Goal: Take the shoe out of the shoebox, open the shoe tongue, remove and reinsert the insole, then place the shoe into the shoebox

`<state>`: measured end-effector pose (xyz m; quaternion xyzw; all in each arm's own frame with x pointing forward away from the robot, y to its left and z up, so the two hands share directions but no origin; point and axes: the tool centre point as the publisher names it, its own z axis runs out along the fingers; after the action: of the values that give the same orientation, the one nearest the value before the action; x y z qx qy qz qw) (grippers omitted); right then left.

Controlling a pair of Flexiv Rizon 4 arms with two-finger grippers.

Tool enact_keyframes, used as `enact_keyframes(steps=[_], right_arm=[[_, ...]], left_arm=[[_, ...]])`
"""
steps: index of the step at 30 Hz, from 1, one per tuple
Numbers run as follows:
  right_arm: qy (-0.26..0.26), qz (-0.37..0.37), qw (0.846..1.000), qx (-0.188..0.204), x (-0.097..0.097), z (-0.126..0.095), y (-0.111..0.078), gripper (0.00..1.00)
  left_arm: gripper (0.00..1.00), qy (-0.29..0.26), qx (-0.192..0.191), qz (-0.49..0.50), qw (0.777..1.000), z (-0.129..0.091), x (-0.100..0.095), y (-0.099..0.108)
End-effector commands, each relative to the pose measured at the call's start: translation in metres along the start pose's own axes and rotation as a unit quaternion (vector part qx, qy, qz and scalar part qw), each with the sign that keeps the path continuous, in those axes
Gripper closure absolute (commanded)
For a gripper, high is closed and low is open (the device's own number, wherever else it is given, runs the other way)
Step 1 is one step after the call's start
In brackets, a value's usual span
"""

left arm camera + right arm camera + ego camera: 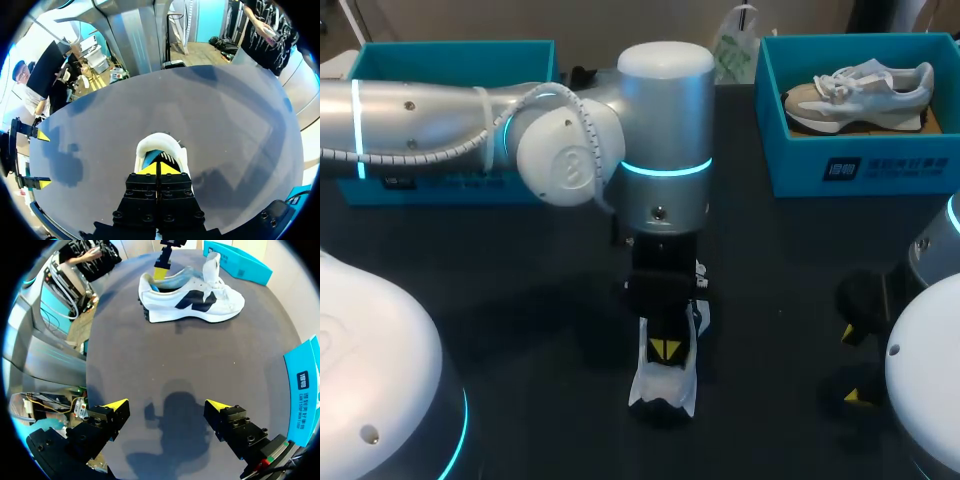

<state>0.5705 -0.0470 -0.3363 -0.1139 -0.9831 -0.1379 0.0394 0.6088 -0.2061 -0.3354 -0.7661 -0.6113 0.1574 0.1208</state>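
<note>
**Left gripper tips in white shoe's heel opening, right gripper idle**

Counts: 2 shoes, 2 shoeboxes, 2 grippers.

- White shoe (pixel 665 388) is out of the box. It stands on the dark table (pixel 520 300) near mid-table, with a black logo on the side in the right wrist view (pixel 190 302).
- Left gripper (pixel 665 349) points down at a slant into that shoe's heel opening. Yellow tips are pressed together with no gap in the left wrist view (pixel 159 169). Blue lining shows just beside them inside the shoe (pixel 159 142). Can't tell whether they pinch anything thin.
- Right gripper (pixel 853 365) sits low over the table at my right, well apart from the white shoe. Fingers are spread wide with bare table between them and nothing held (pixel 167 407).
- Second shoe (pixel 860 95), beige/grey, lies inside the right shoebox (pixel 860 165) at the far right corner.
- Left shoebox (pixel 450 47) is at the far left, partly hidden by the left arm, so I can't see its contents.
</note>
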Motion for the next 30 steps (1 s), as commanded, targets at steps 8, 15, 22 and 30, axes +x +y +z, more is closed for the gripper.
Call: enact_keyframes(steps=[8,15,22,30], right_arm=[[-0.001,-0.001,1.0,-0.001,0.002,-0.001,-0.001,0.0],[-0.001,-0.001,1.0,-0.001,0.002,-0.001,-0.001,0.0],[-0.001,-0.001,1.0,-0.001,0.002,-0.001,-0.001,0.0],[-0.001,-0.001,1.0,-0.001,0.002,-0.001,-0.001,0.0]], left_arm=[[1.0,-0.002,0.006,0.014,1.0,0.0,-0.003,-0.009],[1.0,-0.006,0.012,0.014,1.0,0.001,-0.006,-0.02],[1.0,0.007,0.016,0.009,1.0,0.014,-0.006,-0.018],[1.0,0.011,0.02,-0.006,1.0,0.035,-0.001,-0.007]])
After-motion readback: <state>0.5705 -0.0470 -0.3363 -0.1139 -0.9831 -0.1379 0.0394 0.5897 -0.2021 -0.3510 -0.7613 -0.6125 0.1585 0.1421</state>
